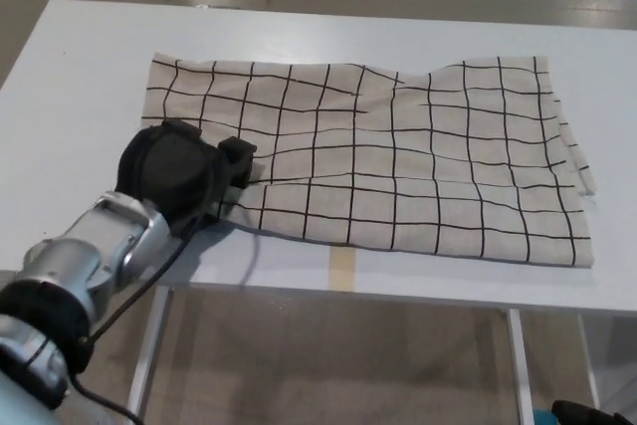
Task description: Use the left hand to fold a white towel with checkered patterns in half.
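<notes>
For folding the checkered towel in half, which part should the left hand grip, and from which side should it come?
Probably the towel's left short edge near its front corner, approached from the left. The towel lies flat and long across the white table, so carrying that edge over to the right would halve it. The left hand is already there, curled on the cloth.
</notes>
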Motion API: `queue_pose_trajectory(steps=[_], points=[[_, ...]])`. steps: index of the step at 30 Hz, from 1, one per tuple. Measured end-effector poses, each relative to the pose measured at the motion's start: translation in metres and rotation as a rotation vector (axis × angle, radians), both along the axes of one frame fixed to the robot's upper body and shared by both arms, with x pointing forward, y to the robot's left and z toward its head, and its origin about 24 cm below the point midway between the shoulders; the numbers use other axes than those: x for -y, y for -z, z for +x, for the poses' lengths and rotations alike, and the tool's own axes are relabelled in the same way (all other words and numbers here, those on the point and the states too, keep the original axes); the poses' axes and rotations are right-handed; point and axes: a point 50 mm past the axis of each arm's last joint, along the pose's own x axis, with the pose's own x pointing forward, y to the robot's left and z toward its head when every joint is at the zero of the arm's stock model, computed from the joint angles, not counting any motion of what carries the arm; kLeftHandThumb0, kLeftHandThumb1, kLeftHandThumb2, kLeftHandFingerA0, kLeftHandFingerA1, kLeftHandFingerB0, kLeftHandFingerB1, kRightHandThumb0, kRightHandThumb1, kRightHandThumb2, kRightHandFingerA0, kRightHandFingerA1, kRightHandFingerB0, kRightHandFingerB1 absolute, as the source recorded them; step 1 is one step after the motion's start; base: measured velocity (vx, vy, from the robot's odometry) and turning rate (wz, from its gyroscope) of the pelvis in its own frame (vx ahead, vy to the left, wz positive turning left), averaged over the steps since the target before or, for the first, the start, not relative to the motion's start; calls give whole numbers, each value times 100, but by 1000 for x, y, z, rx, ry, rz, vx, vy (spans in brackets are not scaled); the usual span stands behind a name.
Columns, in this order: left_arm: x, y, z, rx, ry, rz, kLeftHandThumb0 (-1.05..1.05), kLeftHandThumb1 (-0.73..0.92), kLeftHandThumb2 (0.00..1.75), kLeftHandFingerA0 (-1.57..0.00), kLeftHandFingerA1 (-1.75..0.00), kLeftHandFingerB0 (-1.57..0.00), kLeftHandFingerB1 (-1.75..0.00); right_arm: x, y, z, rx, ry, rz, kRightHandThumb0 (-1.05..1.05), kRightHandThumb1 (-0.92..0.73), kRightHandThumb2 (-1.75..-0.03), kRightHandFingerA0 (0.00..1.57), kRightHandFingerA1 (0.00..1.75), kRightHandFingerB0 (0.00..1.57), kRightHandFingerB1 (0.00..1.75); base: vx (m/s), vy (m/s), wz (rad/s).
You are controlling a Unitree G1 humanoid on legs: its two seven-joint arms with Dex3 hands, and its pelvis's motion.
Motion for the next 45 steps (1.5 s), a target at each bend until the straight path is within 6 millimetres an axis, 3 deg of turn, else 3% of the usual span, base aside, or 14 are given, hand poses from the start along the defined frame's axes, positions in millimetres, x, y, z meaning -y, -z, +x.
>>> queue_pose_trajectory(steps=[6, 18, 27, 29, 30, 31, 32, 36, 40, 43, 45], points=[[-8, -3, 7, -13, -65, 64, -20, 62, 54, -72, -175, -56, -164, -2, -3, 4, 18, -5, 5, -32, -54, -56, 51, 58, 62, 56, 0, 0, 0], [-46, -25, 15, -4, -176, 123, -20, 63, 54, -76, -175, -56, -175, 0, -1, 5, 34, -33, 17, -32, -54, -56, 52, 58, 63, 55, 0, 0, 0], [-62, -71, 24, 139, -187, 54, -21, 67, 56, -80, -175, -58, -175, 0, 0, 4, 34, -40, 19, -33, -54, -56, 51, 59, 62, 56, 0, 0, 0], [-60, -80, 25, 182, -147, 61, -19, 68, 57, -80, -175, -59, -175, 0, 0, 4, 34, -40, 16, -33, -54, -56, 51, 59, 62, 56, 0, 0, 0], [-57, -87, 25, 211, -122, 63, -25, 76, 56, -67, -175, -48, -175, 0, 0, 4, 35, -39, 14, -34, -54, -56, 51, 59, 62, 57, 0, 0, 0], [-57, -87, 25, 211, -122, 63, -25, 76, 56, -67, -175, -48, -175, 0, 0, 4, 35, -39, 14, -34, -54, -56, 51, 59, 62, 57, 0, 0, 0], [-53, -97, 27, 256, -83, 75, -20, 67, 56, -80, -175, -62, -175, 0, -1, 5, 36, -39, 11, -33, -54, -56, 51, 59, 62, 56, 0, 0, 0], [-43, -109, 29, 315, -14, 107, -21, 66, 55, -80, -175, -62, -175, 0, -1, 5, 39, -37, 8, -33, -54, -56, 52, 59, 62, 56, 0, 0, 0], [-26, -127, 32, 371, 68, 154, -24, 62, 55, -81, -175, -63, -175, 0, -2, 5, 41, -37, 7, -34, -54, -57, 51, 58, 63, 56, 0, 0, 0], [-1, -140, 35, 418, 153, 161, -24, 62, 55, -81, -175, -63, -175, -1, -3, 6, 46, -41, 10, -34, -54, -57, 51, 58, 63, 56, 0, 0, 0], [15, -144, 35, 434, 207, 161, -27, 55, 57, -84, -175, -72, -166, -2, -4, 7, 51, -43, 10, -33, -54, -57, 50, 57, 64, 56, 0, 0, 0]])
